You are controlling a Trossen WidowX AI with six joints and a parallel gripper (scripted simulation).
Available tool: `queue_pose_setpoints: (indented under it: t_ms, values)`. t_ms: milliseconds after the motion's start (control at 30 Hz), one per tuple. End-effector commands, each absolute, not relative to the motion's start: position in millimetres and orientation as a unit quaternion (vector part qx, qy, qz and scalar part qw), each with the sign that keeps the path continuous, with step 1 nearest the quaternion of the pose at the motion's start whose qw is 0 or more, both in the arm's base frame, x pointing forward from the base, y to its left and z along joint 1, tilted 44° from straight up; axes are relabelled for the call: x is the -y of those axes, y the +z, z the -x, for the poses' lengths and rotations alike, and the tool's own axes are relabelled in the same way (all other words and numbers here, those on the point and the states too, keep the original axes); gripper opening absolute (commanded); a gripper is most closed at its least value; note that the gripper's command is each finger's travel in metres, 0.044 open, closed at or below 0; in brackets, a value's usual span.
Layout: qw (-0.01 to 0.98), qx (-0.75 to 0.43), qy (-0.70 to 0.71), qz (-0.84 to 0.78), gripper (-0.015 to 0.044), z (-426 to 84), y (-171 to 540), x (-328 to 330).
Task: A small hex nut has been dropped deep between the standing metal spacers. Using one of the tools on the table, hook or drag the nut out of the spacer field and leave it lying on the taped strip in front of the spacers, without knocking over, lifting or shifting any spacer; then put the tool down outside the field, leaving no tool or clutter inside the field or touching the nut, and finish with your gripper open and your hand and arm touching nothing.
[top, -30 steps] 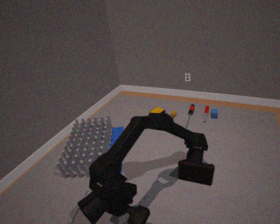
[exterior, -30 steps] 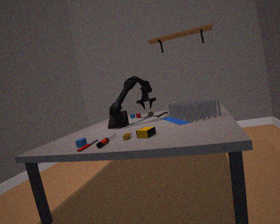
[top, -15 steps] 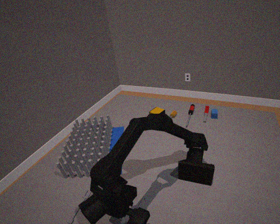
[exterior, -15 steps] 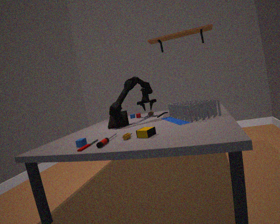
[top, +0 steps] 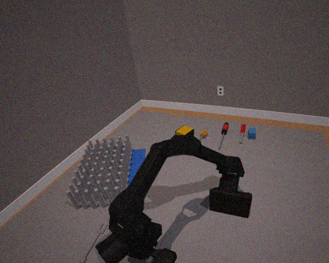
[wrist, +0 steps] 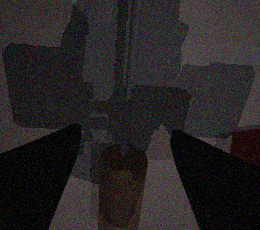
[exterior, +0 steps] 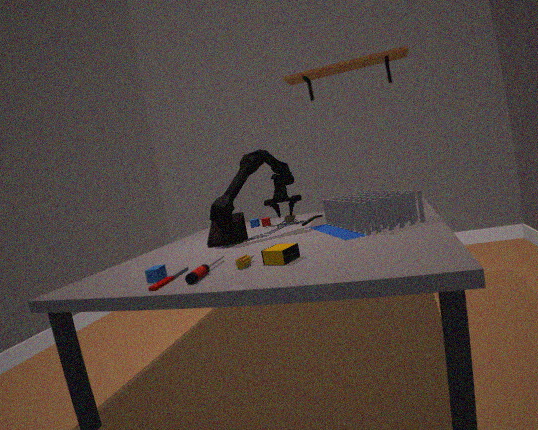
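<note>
Exterior view: the tool (top: 230,202) (exterior: 285,215) (wrist: 127,133), part-open and gripping nothing, stands over a brown handle (exterior: 289,218) (wrist: 121,200), inward of the counter's (top: 295,165) (exterior: 262,297) far edge. Metal spacers (top: 103,171) (exterior: 377,211) occupy its right side; the hex nut's position cannot be discerned.

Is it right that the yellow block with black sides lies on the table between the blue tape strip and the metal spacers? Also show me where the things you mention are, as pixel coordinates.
No, its place is wrong: the yellow block with black sides (top: 184,130) (exterior: 277,254) lies on the table outside that gap, beside the small yellow-handled tool (top: 203,133) (exterior: 243,262), as the exterior view shows.
</note>
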State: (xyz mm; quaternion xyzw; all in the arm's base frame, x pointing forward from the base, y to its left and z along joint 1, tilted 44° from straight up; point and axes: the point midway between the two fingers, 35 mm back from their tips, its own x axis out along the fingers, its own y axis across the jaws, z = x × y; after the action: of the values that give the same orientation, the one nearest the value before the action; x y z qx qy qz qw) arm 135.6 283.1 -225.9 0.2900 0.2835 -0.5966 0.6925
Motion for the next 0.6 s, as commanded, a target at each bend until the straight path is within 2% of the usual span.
queue_pose_setpoints:
  t_ms: [0, 533, 567]
  values:
    - [0.695, -0.285, -0.595, -0.288, 0.028, -137, -231, -278]
    - [0.695, -0.284, -0.595, -0.288, 0.028, -139, -248, -261]
    - [0.695, -0.284, -0.595, -0.288, 0.0254, -139, -248, -261]
